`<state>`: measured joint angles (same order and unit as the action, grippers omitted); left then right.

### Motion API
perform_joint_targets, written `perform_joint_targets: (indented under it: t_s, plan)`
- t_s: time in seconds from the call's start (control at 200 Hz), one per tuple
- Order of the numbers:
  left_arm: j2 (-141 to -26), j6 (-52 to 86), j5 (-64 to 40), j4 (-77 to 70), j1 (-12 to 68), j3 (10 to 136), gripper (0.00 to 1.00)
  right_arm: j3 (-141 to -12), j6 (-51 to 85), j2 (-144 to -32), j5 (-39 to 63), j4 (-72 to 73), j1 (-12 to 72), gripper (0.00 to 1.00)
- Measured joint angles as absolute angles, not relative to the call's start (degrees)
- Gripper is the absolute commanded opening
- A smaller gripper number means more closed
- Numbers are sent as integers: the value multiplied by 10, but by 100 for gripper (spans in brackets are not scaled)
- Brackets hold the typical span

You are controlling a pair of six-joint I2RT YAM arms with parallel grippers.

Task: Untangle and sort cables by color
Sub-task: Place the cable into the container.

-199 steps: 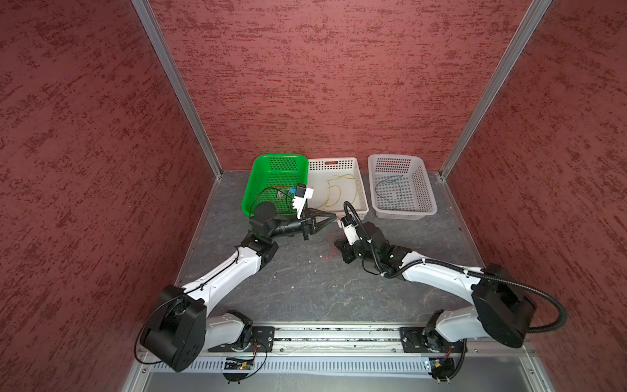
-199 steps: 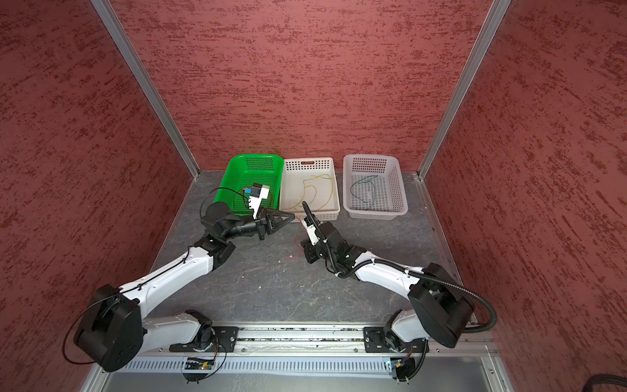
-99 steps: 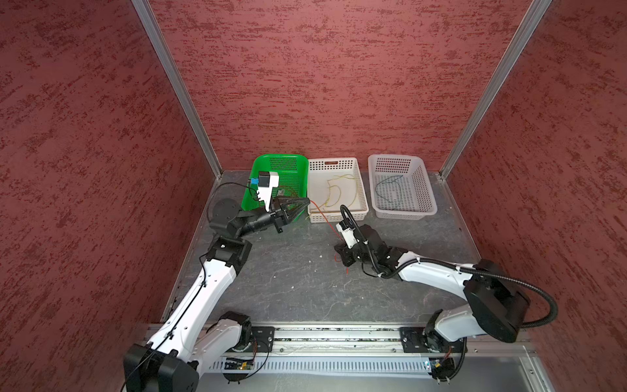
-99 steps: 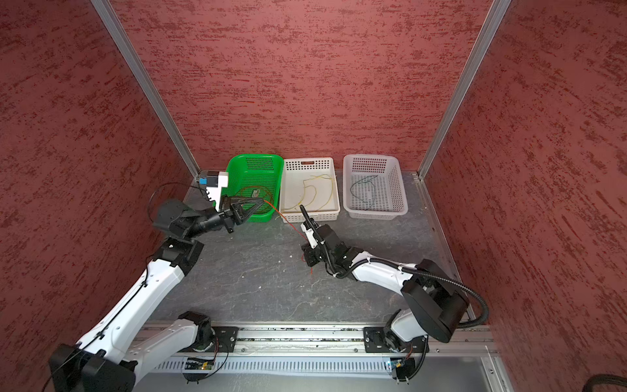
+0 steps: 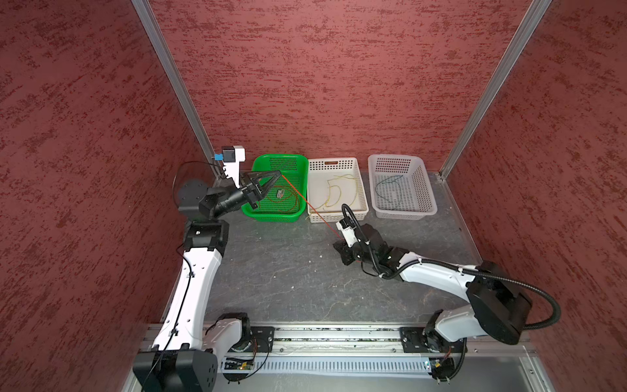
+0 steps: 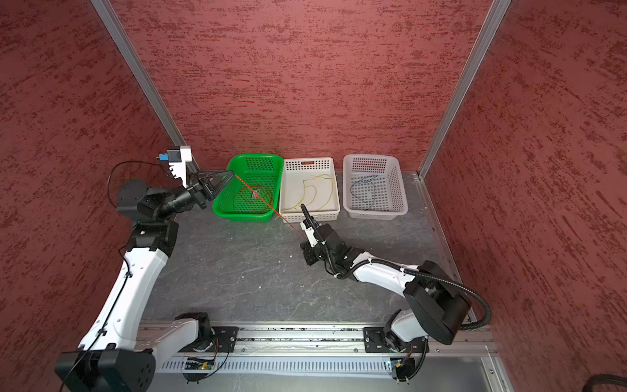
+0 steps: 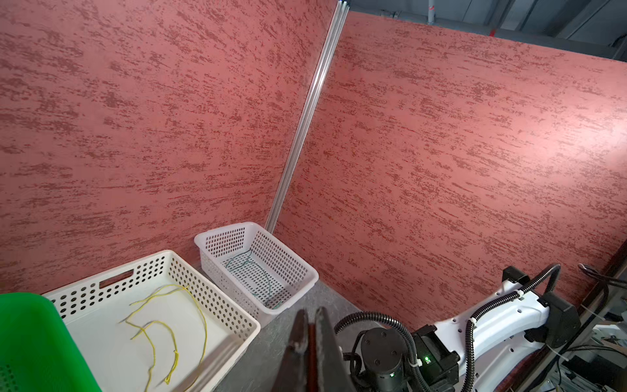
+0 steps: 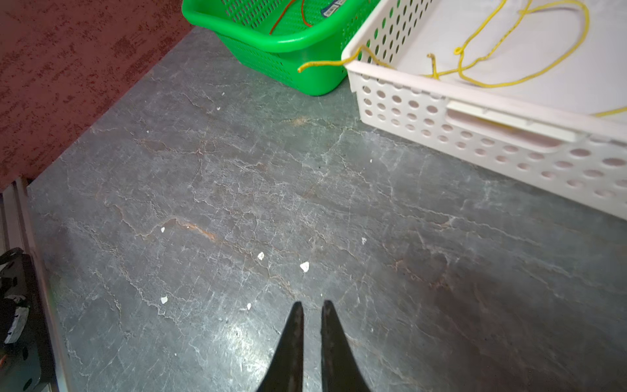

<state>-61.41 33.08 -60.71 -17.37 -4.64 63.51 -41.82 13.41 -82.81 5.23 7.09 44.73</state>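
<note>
My left gripper [image 5: 279, 173] hangs above the green basket [image 5: 261, 213], shut on a red cable [image 5: 307, 203]. In the left wrist view a red strand [image 7: 311, 353] shows between the jaws. The cable runs taut and straight down to my right gripper [image 5: 336, 245], low over the floor. In the right wrist view that gripper [image 8: 311, 303] shows only a thin gap at the tips, and the hold itself is hidden. More red loops [image 5: 288, 198] lie in the green basket, yellow cables [image 5: 334, 190] in the cream basket and a blue-green cable [image 5: 390, 186] in the white one.
The cream basket [image 5: 361, 208] and the white basket [image 5: 425, 207] stand in a row with the green one along the back wall. One yellow end [image 8: 319, 63] hangs over the cream basket's rim. Red walls close in on three sides. Small white specks [image 8: 304, 266] dot the grey floor.
My left arm has swung up and to the left, from the middle of the floor to above the green basket, drawing the red cable taut. The right gripper has stayed almost in place.
</note>
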Motion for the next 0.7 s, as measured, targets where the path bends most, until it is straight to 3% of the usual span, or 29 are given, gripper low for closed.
perform_joint_targets:
  t_s: [0.341, 0.456, 0.701]
  plan:
    - [-644, 389, -642, -185, -129, 706, 0, -408, 130, -795, 53, 108, 444, 20]
    - [-648, 399, -614, -218, -155, 738, 0, -380, 130, -801, 47, 56, 432, 23]
    - [-648, 407, -598, -249, -172, 759, 0, -358, 128, -809, 42, -19, 422, 19]
